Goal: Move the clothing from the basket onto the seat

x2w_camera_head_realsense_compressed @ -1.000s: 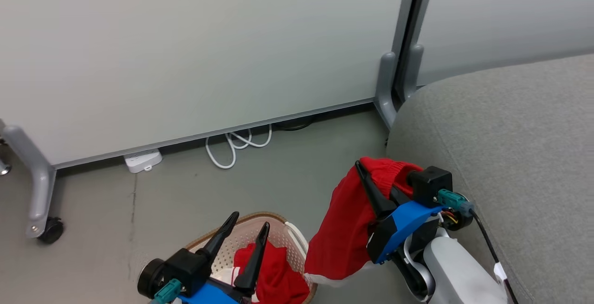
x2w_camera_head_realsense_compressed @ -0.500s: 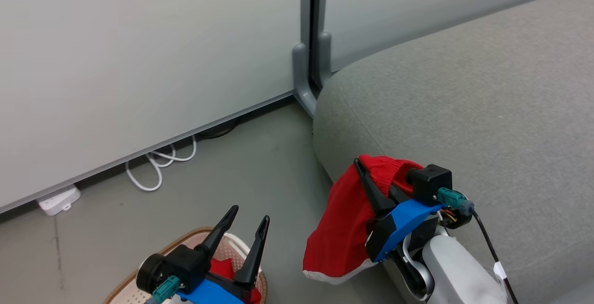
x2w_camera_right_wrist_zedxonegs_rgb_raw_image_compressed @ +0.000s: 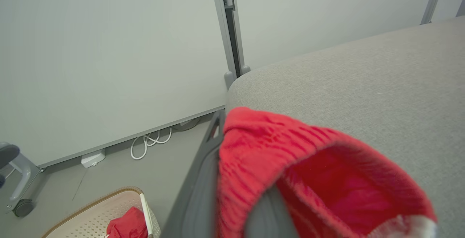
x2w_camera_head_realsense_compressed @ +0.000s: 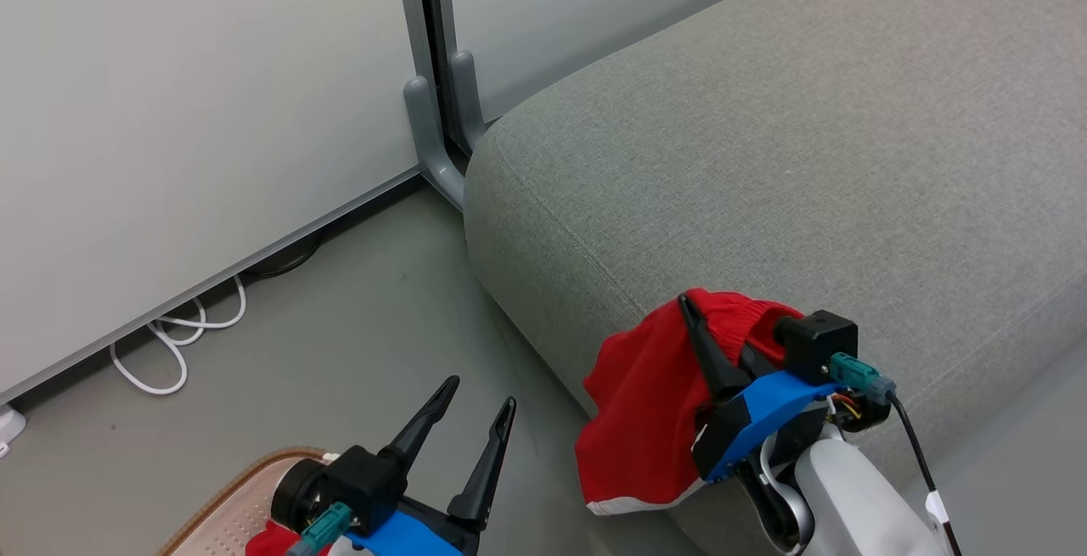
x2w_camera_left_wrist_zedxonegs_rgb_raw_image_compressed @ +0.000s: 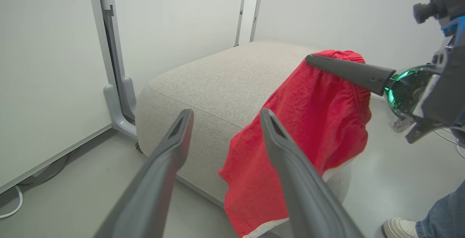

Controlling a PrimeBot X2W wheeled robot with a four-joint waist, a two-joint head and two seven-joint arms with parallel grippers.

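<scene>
My right gripper (x2w_camera_head_realsense_compressed: pixel 698 318) is shut on the waistband of red shorts (x2w_camera_head_realsense_compressed: pixel 645 403) with white trim, and one finger is buried in the cloth. The shorts (x2w_camera_left_wrist_zedxonegs_rgb_raw_image_compressed: pixel 312 121) hang in front of the grey seat's (x2w_camera_head_realsense_compressed: pixel 764 157) near rounded edge, bunched over the fingers (x2w_camera_right_wrist_zedxonegs_rgb_raw_image_compressed: pixel 203 172). Low at the left, my left gripper (x2w_camera_head_realsense_compressed: pixel 480 393) stands open and holds nothing, above the floor beside the basket (x2w_camera_head_realsense_compressed: pixel 229 505). The cream basket (x2w_camera_right_wrist_zedxonegs_rgb_raw_image_compressed: pixel 91 216) has a brown rim, and another red garment (x2w_camera_right_wrist_zedxonegs_rgb_raw_image_compressed: pixel 123 223) lies inside it.
A pale partition wall with a grey post and foot (x2w_camera_head_realsense_compressed: pixel 433 131) stands behind the seat's left corner. A white cable (x2w_camera_head_realsense_compressed: pixel 170 344) and a power strip (x2w_camera_right_wrist_zedxonegs_rgb_raw_image_compressed: pixel 92 158) lie along its base. A person's shoe (x2w_camera_left_wrist_zedxonegs_rgb_raw_image_compressed: pixel 399 227) and jeans leg (x2w_camera_left_wrist_zedxonegs_rgb_raw_image_compressed: pixel 443 209) stand by the seat.
The head camera has turned right: the seat now takes up much more of the view and the basket has slid to the lower left corner. Both grippers keep their states.
</scene>
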